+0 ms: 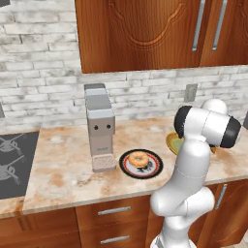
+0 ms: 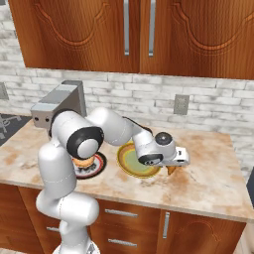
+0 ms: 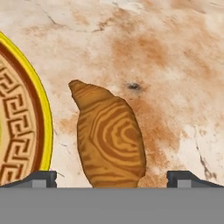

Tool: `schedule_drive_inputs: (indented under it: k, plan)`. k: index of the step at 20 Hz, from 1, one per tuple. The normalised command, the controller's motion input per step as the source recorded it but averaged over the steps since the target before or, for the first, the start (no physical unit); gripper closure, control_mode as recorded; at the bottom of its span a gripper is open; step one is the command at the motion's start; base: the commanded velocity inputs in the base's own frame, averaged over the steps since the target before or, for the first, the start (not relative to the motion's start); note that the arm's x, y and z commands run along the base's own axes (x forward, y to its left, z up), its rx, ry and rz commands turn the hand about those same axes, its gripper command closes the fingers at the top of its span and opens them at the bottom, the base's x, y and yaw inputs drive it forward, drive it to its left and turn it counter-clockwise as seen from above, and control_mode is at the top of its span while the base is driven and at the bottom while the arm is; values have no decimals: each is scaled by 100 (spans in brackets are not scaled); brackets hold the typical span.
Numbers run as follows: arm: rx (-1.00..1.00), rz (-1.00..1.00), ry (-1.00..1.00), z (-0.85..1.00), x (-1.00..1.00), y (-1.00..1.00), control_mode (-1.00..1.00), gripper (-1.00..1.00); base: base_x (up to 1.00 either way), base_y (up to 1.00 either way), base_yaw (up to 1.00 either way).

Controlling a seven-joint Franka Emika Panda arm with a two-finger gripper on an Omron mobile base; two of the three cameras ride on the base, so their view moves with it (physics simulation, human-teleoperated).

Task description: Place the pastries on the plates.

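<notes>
Hovering low over the marbled beige worktop (image 3: 175, 52), the claw (image 3: 111, 177) stood spread wide, its dark fingertips (image 3: 41, 177) flanking the golden-brown crescent croissant (image 3: 109, 138) without visibly touching it. That croissant lay just beside the yellow-rimmed plate (image 3: 37, 100). The golden-orange ring doughnut (image 1: 139, 159) rested on the black plate (image 1: 152, 169).

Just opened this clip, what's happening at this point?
The doughnut already sits on the black plate. The arm has reached right, and its open gripper straddles the croissant, which lies on the counter just beside the yellow-rimmed plate, not yet on it.
</notes>
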Motion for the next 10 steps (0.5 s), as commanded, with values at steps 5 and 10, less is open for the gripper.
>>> schedule_drive_inputs:
  k: [5, 10]
  plan:
    - [2, 0, 0, 5, 0, -3, -100, -100, 0, 0, 0]
    - [0, 0, 0, -20, 2, -2, -100, -100, 0, 0, 0]
